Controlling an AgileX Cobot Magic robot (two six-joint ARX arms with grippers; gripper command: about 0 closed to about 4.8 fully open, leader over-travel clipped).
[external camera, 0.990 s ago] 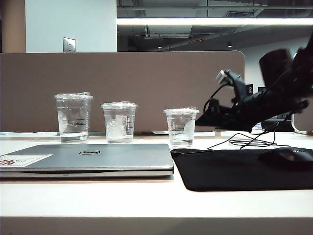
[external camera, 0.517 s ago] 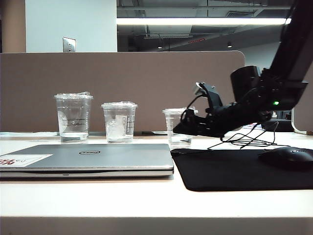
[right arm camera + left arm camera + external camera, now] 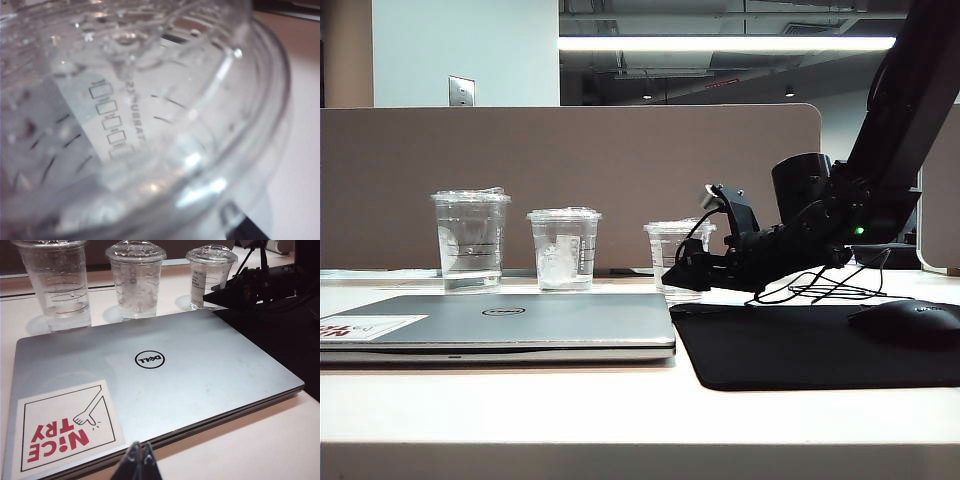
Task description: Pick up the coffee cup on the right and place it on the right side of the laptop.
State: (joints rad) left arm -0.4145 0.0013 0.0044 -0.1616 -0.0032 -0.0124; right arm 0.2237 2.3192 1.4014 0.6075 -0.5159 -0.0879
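Exterior: coffee cup (image 3: 672,258) stands upright on the tabletop (image 3: 620,400), rightmost of three cups, behind the laptop's (image 3: 510,322) back right corner. Right gripper (image 3: 682,276) comes in low from the right, nearly level, its tip at the cup's lower wall; whether the fingers straddle the cup or sit in front of it, can't tell here. Cup's long axis is vertical, so a side-on grip suits. Middle cup (image 3: 563,250) is well apart to the left; black mouse pad (image 3: 800,345) is just right of the laptop, so the drop zone looks open. Left wrist: left gripper (image 3: 136,463) is at the laptop's near edge, fingers together, far from the cup (image 3: 209,274); right arm is clearly the nearer one. Right wrist: cup wall (image 3: 150,115) fills the frame, very close, only a dark fingertip visible at the bottom edge; spread reads wide, no clamp evident. Next is probably closing on the cup, then lifting straight up.
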